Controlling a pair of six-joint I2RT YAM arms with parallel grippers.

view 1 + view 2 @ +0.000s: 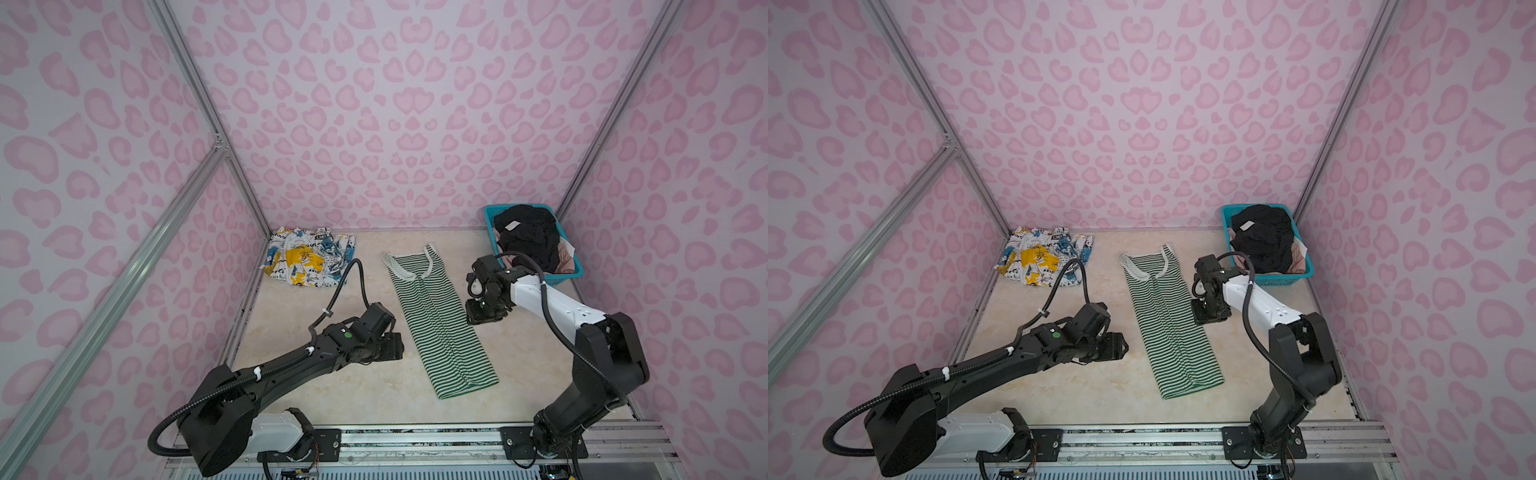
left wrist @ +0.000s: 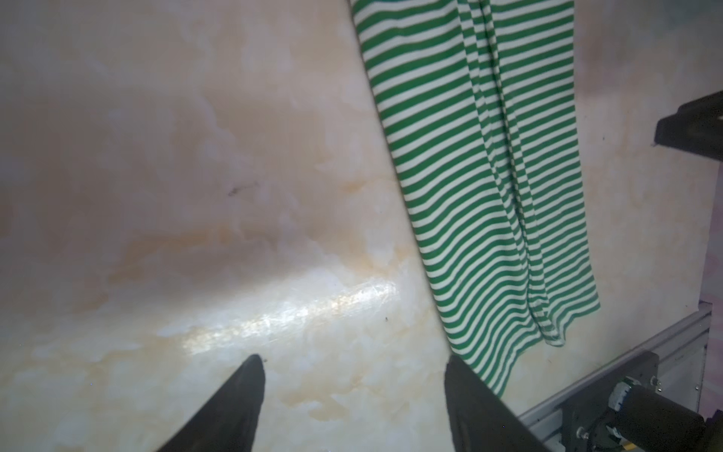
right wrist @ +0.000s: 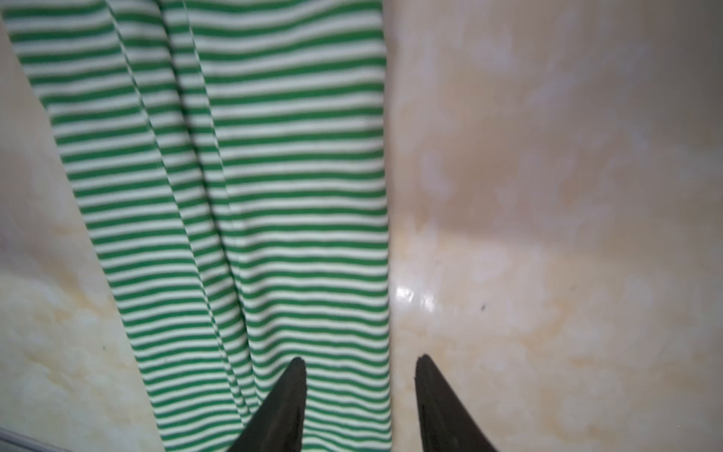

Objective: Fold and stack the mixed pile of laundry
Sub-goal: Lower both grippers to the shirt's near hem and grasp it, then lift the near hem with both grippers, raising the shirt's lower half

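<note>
Got a metal rail running along the near edge of the marble-look table. Just past it on the left, seeing the left gripper low over bare tabletop. Jaws spread wide, nothing between them, on the move just left of the green-and-white striped top.

Folded lengthwise into a long narrow strip, lying flat mid-table in both top views. Hem at the near end, neckline and straps at the far end, slanting a bit so the near end lands further right.

A little further back, on the right side of the strip, spotting the right gripper pointing down. Jaws partly apart and straddling the strip's right edge, with one finger over the stripes and the other over bare table. Not pinching any cloth going by the wrist view, and can't tell if it's actually touching.

Way back in the far left corner, seeing the white splashed garment with blue and yellow patches and black lettering. Bunched up loosely near the wall.

Far right corner has the teal basket, with the black garment heaped inside and the pale pink garment peeking out on its right.
</note>
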